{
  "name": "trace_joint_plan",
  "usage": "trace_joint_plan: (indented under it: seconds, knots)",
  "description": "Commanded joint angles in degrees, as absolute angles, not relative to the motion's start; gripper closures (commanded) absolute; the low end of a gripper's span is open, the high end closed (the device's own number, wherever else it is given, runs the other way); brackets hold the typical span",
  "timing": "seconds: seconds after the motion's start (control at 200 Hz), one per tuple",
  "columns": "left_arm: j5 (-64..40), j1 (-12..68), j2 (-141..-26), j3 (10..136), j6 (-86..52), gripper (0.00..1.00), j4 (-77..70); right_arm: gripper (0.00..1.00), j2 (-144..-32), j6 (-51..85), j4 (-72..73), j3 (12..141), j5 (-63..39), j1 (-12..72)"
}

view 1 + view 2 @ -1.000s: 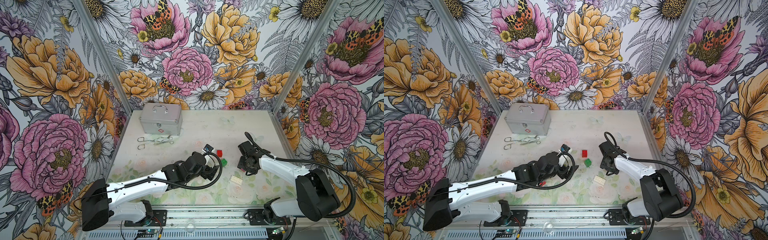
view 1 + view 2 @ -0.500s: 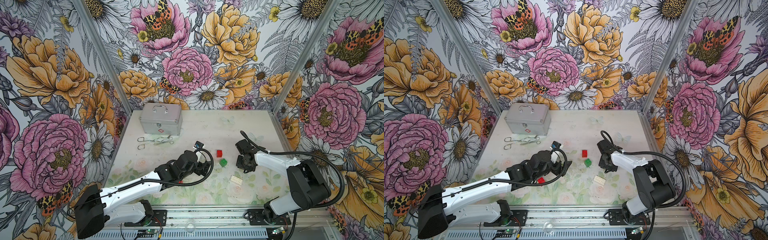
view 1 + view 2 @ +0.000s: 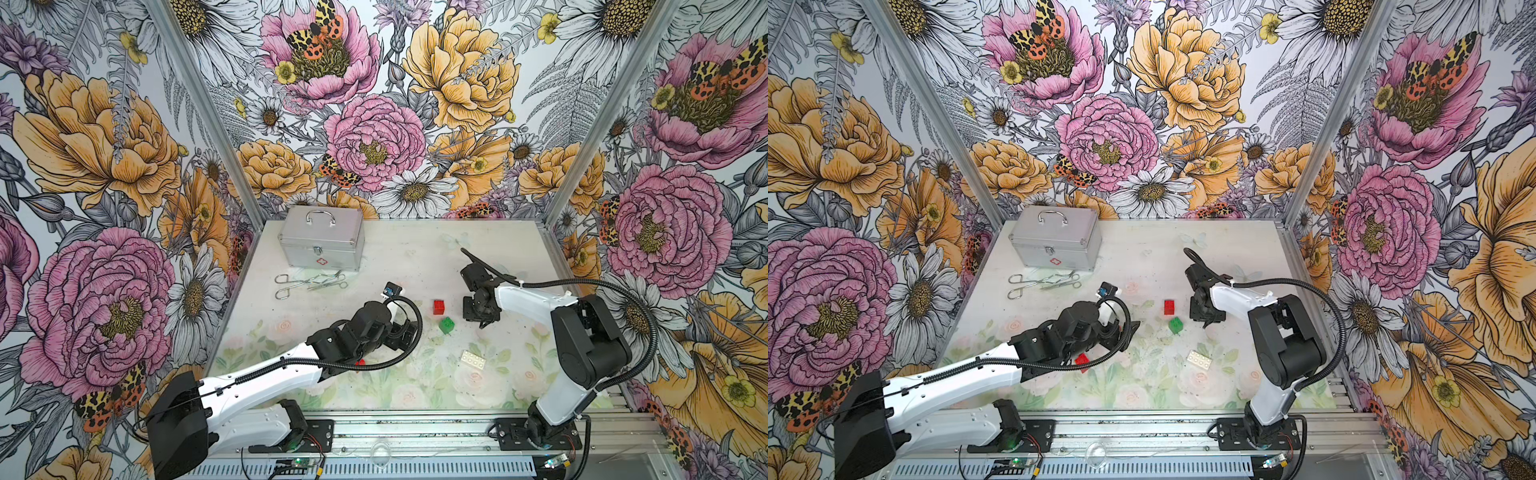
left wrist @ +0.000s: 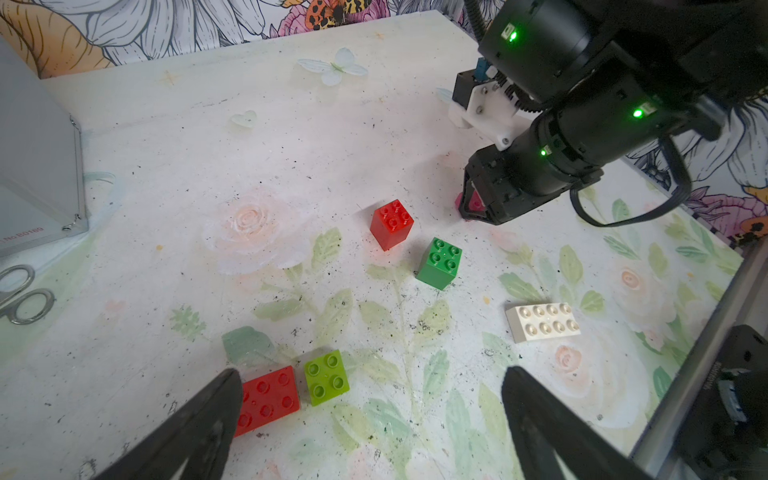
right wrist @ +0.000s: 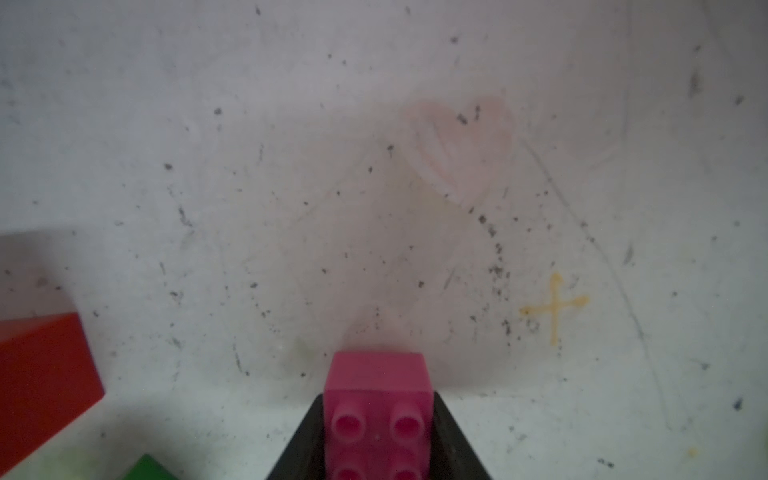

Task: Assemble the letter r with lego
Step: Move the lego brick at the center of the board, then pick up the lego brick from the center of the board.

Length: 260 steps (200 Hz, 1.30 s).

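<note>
The right pincer [image 4: 473, 208] is closed tight on the pink brick [image 5: 376, 386], studs facing its wrist camera, low over the table [image 3: 415, 257] toward the right side. Just beside it stand the tall red brick [image 4: 391, 224] and the dark green brick [image 4: 439, 262], close together but apart. The white brick [image 4: 542, 322] lies nearer the front edge. The left pincer [image 4: 370, 374] is spread wide and holds nothing; the lime brick [image 4: 326, 376] and the flat red brick [image 4: 268, 399] lie side by side near one of its fingers. At the back left, the silver case [image 3: 320, 239] shows a red cross [image 3: 321, 262] on its front and small red print starting "No B0", with the last digits unclear. The scissors and forceps [image 3: 309, 282] lie in front of it
</note>
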<state>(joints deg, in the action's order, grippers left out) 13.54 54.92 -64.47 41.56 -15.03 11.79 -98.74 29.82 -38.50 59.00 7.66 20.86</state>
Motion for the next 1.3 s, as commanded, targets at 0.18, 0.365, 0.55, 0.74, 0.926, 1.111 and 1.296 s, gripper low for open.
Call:
trace_joint_plan:
  seconds: [0.18,0.365,0.55,0.74,0.926,1.111,1.296]
  knots:
    - [10.1,52.6,-65.1,43.2,-15.6,0.01,12.5,0.56,-101.3,24.5,-39.7,60.8,7.6,19.2]
    - [8.8,52.0,-67.8,45.6,-15.0,0.01,13.1,0.35,-99.8,23.6,-40.3,60.3,7.6,18.8]
    - [7.8,52.0,-69.6,47.5,-14.7,0.01,13.6,0.26,-93.7,26.2,-43.2,58.8,7.9,18.7]
    - [7.5,52.0,-67.3,46.1,-14.3,0.01,13.6,0.26,-81.1,38.6,-44.5,52.0,5.3,19.9]
    - [10.0,52.6,-61.1,41.5,-15.4,0.01,14.4,0.23,-70.3,50.5,-46.4,45.0,3.8,24.1]
    - [11.0,54.3,-55.2,37.4,-16.5,0.01,14.5,0.23,-67.4,58.0,-48.4,42.1,4.6,29.6]
    - [11.5,56.1,-51.2,34.9,-18.0,0.01,15.2,0.23,-68.8,62.7,-48.6,41.7,6.2,34.4]
